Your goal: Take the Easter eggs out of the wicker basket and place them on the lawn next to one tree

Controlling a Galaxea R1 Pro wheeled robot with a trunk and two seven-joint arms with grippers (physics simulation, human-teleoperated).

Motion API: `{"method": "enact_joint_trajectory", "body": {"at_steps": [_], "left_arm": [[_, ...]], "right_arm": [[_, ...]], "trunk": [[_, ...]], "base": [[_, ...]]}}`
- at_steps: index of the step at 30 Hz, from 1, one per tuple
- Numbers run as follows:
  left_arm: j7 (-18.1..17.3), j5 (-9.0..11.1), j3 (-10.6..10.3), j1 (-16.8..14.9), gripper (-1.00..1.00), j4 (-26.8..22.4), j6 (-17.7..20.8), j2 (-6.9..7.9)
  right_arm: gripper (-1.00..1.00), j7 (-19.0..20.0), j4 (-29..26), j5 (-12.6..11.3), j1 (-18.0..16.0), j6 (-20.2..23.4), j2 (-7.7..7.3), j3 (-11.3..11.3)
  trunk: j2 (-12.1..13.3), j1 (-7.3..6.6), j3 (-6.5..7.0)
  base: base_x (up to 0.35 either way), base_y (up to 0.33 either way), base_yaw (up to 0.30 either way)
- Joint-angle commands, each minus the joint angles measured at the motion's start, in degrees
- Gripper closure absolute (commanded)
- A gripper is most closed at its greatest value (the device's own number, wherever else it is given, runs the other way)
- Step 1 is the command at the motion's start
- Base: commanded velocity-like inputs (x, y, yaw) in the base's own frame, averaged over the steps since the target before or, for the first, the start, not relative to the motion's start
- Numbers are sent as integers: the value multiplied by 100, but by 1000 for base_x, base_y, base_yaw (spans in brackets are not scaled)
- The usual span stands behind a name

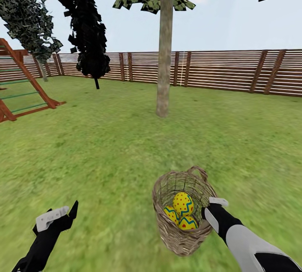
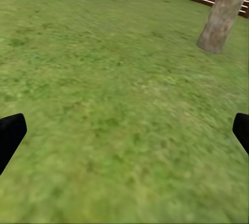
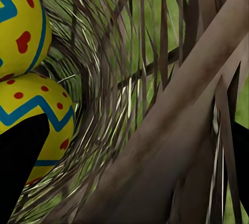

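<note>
Above the lawn is an upright basket (image 1: 183, 238), mouth up, holding three eggs (image 1: 183, 203). Right gripper (image 1: 208, 209) straddles its rim, holding it up. Left gripper (image 1: 63, 215) spread, empty.

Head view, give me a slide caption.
Right hand at rim of brown wicker basket holding three yellow zigzag eggs above lawn.

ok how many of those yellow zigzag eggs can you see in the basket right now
3, all inside the brown woven wicker basket held above the grass: one yellow egg with red dots on top, one lower left, one lower right. They largely cover the basket's bottom, so anything beneath them would be hidden.
</note>
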Motion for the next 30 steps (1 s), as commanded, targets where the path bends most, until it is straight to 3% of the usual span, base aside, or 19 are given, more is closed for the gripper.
{"method": "enact_joint_trajectory", "body": {"at_steps": [1,19,23,25,28,30], "left_arm": [[-42,59,16,-1,-100,-9,40,-6],[-27,59,5,-1,-100,-10,85,-7],[-9,55,-105,-1,-100,-6,122,-7],[16,45,-216,-1,-100,-4,314,0],[27,42,-240,-1,-100,1,911,11],[35,28,-251,-1,-100,23,1003,10]], "right_arm": [[100,-24,-15,-55,-2,14,1,-4],[100,-24,-15,-55,-2,14,7,-1],[100,-24,-15,-55,-2,13,9,-1],[100,-24,-15,-55,-2,11,9,-1],[100,-24,-15,-55,-2,8,10,-1],[100,-24,-15,-55,-2,10,10,-1]], "trunk": [[-2,3,-4],[-2,3,-4],[-2,3,-4],[-2,3,-4],[-2,3,-4],[-2,3,-4]], "base": [[329,0,0],[328,-106,0],[321,-152,0],[318,-164,0],[317,-166,0],[317,-167,0]]}}
